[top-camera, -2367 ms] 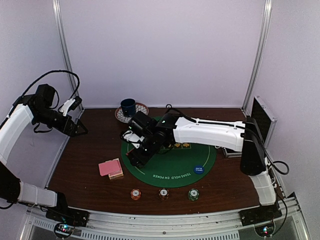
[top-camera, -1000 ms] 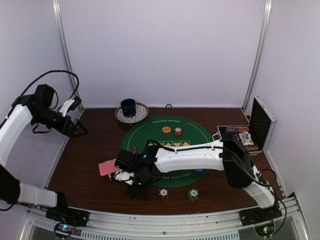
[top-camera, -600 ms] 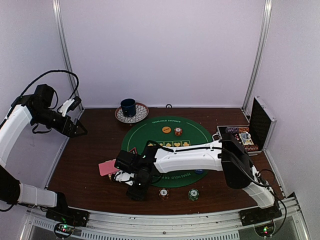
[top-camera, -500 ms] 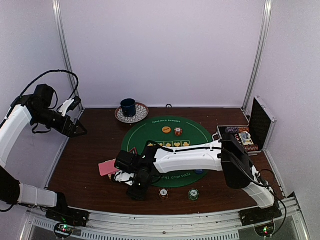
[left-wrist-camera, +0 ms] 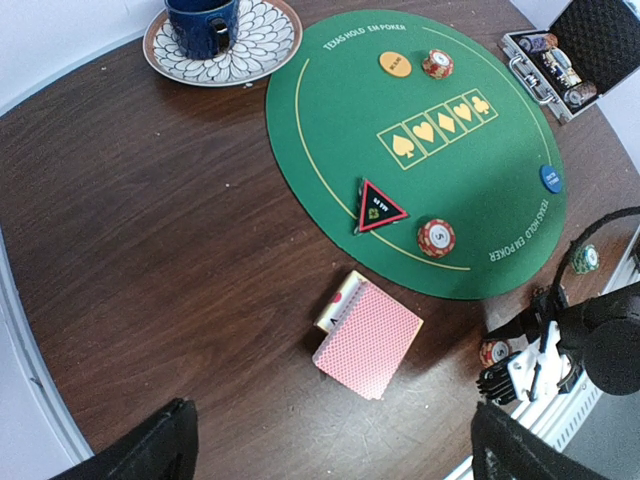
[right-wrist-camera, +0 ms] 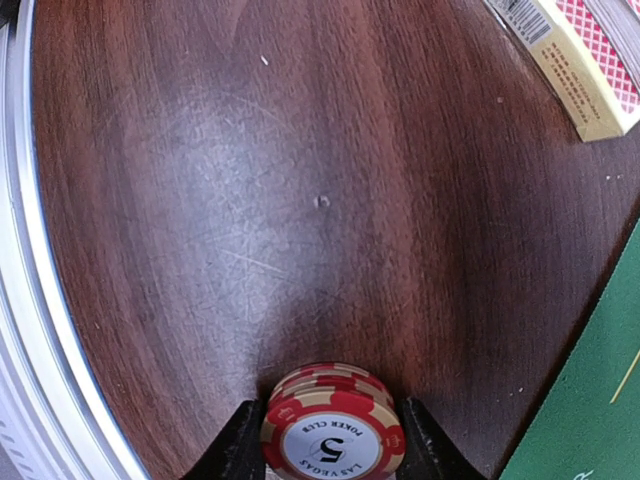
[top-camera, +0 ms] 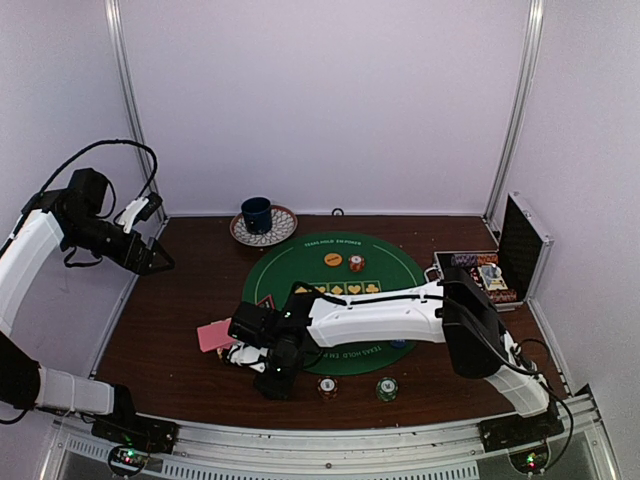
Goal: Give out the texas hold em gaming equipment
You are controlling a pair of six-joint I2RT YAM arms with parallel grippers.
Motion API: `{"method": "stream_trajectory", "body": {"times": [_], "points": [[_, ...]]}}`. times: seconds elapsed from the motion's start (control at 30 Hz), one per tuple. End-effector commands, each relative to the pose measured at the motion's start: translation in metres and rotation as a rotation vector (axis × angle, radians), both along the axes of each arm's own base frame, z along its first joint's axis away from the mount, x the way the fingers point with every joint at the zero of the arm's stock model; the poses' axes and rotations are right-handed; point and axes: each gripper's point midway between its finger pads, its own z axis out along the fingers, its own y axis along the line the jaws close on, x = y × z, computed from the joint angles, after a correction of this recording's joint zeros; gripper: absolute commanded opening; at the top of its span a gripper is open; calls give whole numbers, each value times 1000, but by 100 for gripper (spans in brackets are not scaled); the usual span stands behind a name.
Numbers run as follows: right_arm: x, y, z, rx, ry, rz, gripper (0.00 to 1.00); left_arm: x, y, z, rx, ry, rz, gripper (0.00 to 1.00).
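My right gripper [top-camera: 272, 384] is low over the table's front left, and its fingers [right-wrist-camera: 238, 452] press both sides of a short stack of red striped poker chips [right-wrist-camera: 334, 432]. Pink-backed playing cards [top-camera: 214, 335] [left-wrist-camera: 368, 338] lie just left of the green mat [top-camera: 385, 280], leaning on their box [right-wrist-camera: 572, 62]. On the mat lie a triangle marker [left-wrist-camera: 380, 208], a red chip stack [left-wrist-camera: 436, 237], a yellow disc [top-camera: 333, 260] with a chip [top-camera: 357, 263] and a blue disc [left-wrist-camera: 551, 178]. Two more chip stacks [top-camera: 327, 387] [top-camera: 387, 388] sit near the front edge. My left gripper [top-camera: 160, 262] hangs open, high at the far left.
A blue cup [top-camera: 257, 214] on a patterned saucer [left-wrist-camera: 270, 40] stands at the back behind the mat. An open black case [top-camera: 500, 270] with chips stands at the right edge. The metal front rail [right-wrist-camera: 40, 300] runs close beside the right gripper.
The right arm swung from the mat's left side to the front edge, then its fingers narrowed onto the red chip stack. The left arm has stayed put.
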Motion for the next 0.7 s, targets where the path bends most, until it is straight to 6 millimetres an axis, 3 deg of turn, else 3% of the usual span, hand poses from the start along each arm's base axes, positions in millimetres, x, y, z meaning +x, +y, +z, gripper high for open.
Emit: {"method": "stream_trajectory", "body": {"times": [0.0,0.23,0.43,0.57,0.67], "points": [[3,6,23,38,-40,8,30,2,0,14,2,-54,-11,98],[8,11,56,86,-73,2,23,2,0,16,-3,-55,-12,98],[23,1,83,115,-101,-49,19,2,0,16,-2,-56,-11,97],[43,-23,88,114,-99,-136,17,2,0,16,-2,-57,-11,97],[70,-56,83,100,-84,-250,16,2,-1,15,-7,-53,-13,98]]}}
